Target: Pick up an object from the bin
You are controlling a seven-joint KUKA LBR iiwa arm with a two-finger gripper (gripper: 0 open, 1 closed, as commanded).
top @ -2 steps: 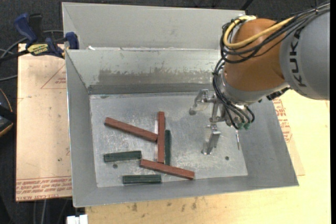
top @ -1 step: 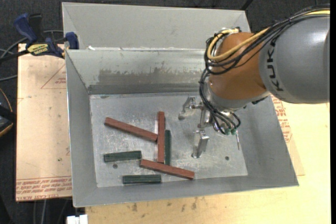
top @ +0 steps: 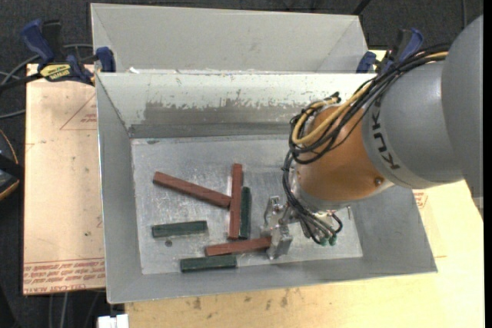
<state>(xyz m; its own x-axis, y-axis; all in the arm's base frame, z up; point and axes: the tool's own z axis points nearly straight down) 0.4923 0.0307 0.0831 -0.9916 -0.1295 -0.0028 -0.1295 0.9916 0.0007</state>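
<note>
My gripper point(top: 277, 236) reaches down to the bin floor at the lower middle right, below the orange cover. Its metal fingertips stand at the right end of a brown bar point(top: 237, 246) that lies almost flat across the floor; they touch or straddle that end. Just left of the gripper a dark green bar point(top: 244, 212) and a brown bar point(top: 235, 200) lie upright side by side. A longer brown bar point(top: 191, 190) slants toward them from the upper left.
Two more dark green bars lie near the front: one point(top: 178, 228) at the left and one point(top: 208, 263) by the front wall. The arm and its cables cover the bin's right half.
</note>
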